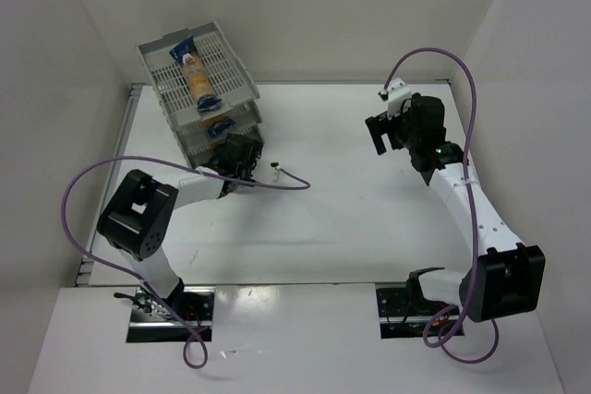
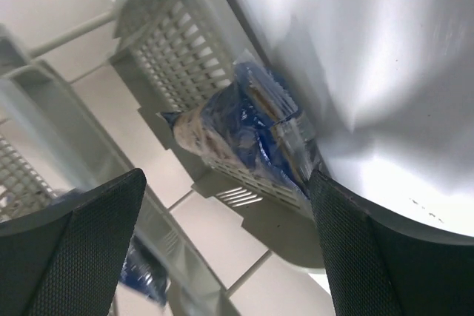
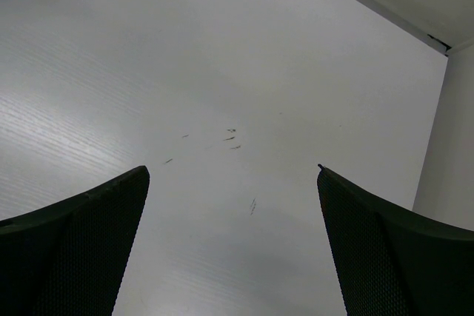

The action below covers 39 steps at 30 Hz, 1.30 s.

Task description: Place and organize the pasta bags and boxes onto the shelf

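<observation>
— Which way is the lower bag (image 2: 244, 127) to be found from the left gripper (image 1: 231, 150)?
— Straight ahead, just past the fingertips. Its blue end is seen jutting from the open end of a lower tray of the shelf (image 1: 235, 71), at the far left corner of the table (image 1: 369, 228). No contact is shown.
— And its long axis?
— It is laid along the tray, far-left to near-right, so the near end is pointed at the gripper. A push along that line is judged likelier than a sideways one.
— How are the jaws held?
— Spread wide, with nothing pinched. The right gripper (image 1: 380, 133) is likewise spread, held towards the far right corner, well apart from the shelf. The left arm is plainly nearer.
— Other bags?
— A top bag (image 1: 199, 76) is laid along the uppermost tray. A blue scrap (image 2: 144, 275) in another tier cannot be identified.
</observation>
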Available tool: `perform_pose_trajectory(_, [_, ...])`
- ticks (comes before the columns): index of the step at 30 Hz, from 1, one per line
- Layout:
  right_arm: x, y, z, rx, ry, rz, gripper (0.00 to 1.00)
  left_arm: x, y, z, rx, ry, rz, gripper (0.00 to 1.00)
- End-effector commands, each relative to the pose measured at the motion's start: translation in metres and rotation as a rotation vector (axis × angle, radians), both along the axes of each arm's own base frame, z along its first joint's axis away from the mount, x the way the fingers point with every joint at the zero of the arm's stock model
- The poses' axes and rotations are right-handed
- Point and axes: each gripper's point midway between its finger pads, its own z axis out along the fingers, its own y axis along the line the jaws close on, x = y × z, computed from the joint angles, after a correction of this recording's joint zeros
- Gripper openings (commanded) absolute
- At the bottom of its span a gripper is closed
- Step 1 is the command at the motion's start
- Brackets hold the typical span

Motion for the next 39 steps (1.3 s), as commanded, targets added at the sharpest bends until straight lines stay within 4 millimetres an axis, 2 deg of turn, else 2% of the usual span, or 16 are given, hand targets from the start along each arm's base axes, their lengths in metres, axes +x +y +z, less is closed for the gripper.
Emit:
perform_pose_trajectory(1, [-0.002,0.003,0.011,0.004,-0.041,0.012,0.99,0.012,-0.002,0.047,-0.034,-0.141,0.024,0.98])
perform_pose_trajectory(4, [-0.001,0.004,0.015,0.005,-0.050,0.012,0.99,0.014,0.002,0.035,-0.019,-0.128,0.028,1.00])
perform_pose_trajectory(6, [0.000,0.004,0.020,0.007,-0.061,0.012,0.99,0.016,0.019,0.018,0.007,-0.094,0.069,1.00])
perform_pose_trajectory(8, [0.000,0.004,0.020,0.007,-0.061,0.012,0.99,0.025,0.027,0.019,0.001,-0.107,0.103,1.00])
perform_pose_trajectory(9, [0.000,0.004,0.020,0.007,-0.061,0.012,0.99,0.027,0.030,0.011,0.007,-0.096,0.112,1.00])
perform_pose_trajectory(12, [-0.001,0.004,0.018,0.005,-0.050,0.012,0.99,0.037,0.043,0.020,0.008,-0.128,0.155,1.00])
perform_pose_trajectory(17, [-0.003,0.003,0.017,0.005,-0.050,0.012,0.99,0.042,0.045,0.035,0.034,-0.179,0.153,1.00])
perform_pose_trajectory(24, [-0.006,0.003,0.012,0.004,-0.041,0.012,0.99,0.038,0.055,0.077,0.020,-0.264,0.212,1.00])
perform_pose_trajectory(25, [-0.007,0.004,0.012,0.007,-0.041,0.020,0.99,0.037,0.057,0.075,0.032,-0.254,0.220,1.00])
perform_pose_trajectory(27, [-0.007,0.004,0.012,0.007,-0.041,0.020,0.99,0.035,0.059,0.085,0.028,-0.275,0.232,1.00])
perform_pose_trajectory(33, [-0.010,0.004,0.014,0.009,-0.050,0.020,0.99,0.035,0.071,0.088,0.037,-0.287,0.268,1.00])
perform_pose_trajectory(35, [-0.012,0.003,0.016,0.011,-0.062,0.020,0.99,0.031,0.073,0.078,0.048,-0.245,0.271,1.00])
perform_pose_trajectory(37, [-0.014,0.003,0.016,0.011,-0.063,0.020,0.99,0.022,0.065,0.074,0.026,-0.199,0.265,1.00])
perform_pose_trajectory(38, [-0.016,0.003,0.020,0.013,-0.075,0.020,0.99,0.018,0.054,0.073,-0.032,-0.184,0.273,1.00])
perform_pose_trajectory(39, [-0.016,0.003,0.020,0.013,-0.075,0.020,0.99,0.014,0.046,0.081,-0.080,-0.178,0.260,1.00])
